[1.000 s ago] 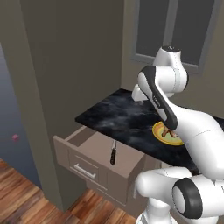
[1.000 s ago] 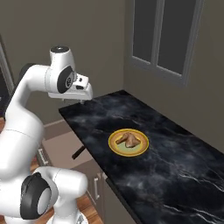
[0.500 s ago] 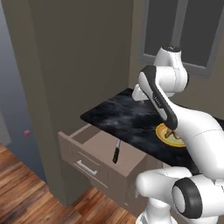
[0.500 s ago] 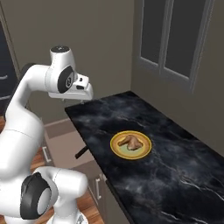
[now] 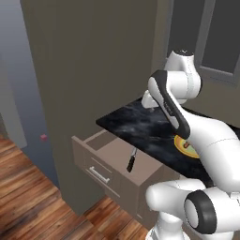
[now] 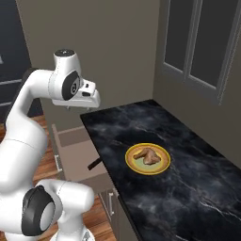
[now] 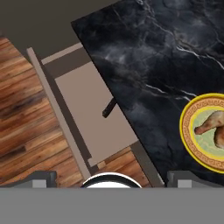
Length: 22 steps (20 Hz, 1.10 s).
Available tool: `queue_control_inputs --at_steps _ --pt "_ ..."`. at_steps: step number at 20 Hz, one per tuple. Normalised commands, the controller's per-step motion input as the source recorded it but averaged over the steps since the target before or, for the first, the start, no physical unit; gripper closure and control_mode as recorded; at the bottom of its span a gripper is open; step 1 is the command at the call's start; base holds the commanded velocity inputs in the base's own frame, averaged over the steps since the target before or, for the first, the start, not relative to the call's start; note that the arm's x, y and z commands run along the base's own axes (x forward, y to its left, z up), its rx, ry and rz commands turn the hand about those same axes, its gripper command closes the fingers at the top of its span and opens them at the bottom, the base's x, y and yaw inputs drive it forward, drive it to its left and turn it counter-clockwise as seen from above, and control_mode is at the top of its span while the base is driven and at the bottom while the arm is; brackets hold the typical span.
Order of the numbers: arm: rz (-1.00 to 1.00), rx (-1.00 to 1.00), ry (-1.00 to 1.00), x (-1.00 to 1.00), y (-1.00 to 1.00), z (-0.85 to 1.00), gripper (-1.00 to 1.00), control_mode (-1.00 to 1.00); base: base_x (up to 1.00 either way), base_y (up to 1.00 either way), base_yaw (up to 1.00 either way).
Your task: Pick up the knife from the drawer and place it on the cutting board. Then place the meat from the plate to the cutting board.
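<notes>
The knife (image 5: 131, 160) lies in the open drawer (image 5: 107, 161); meat (image 6: 147, 155) on plate (image 6: 161, 167).

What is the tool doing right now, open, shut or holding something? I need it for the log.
Tool: raised above the counter edge, holding nothing; the knife lies in the open drawer. The tool is open.

A home kitchen, rendered: a black marble-patterned table top (image 6: 188, 179) over taupe-brown wooden cabinets, with one wide shallow drawer (image 5: 110, 161) pulled open, a round yellow-orange plate (image 6: 148, 158) of golden-brown roasted meat (image 6: 147, 155), a reddish wood-plank floor (image 5: 28, 201), and a grey-framed window (image 6: 202, 44).
</notes>
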Motion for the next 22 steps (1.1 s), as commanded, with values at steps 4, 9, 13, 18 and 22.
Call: queue_control_inputs --at_steps 4,9,13,18,22 --pt "0.0 0.0 0.0 0.0 0.0 0.0 -1.0 1.0 -0.16 -0.29 0.19" --pt "0.0 0.0 0.0 0.0 0.0 0.0 -1.0 1.0 -0.18 -0.27 0.14" --pt "0.0 0.0 0.0 0.0 0.0 0.0 -1.0 1.0 -0.01 -0.06 0.03" --pt "0.0 0.0 0.0 -0.09 -0.01 -0.1 -1.0 -1.0 0.0 0.0 0.0" --pt "-0.05 -0.02 0.12 -0.42 0.29 -0.7 -1.0 -1.0 0.0 0.0 0.0"
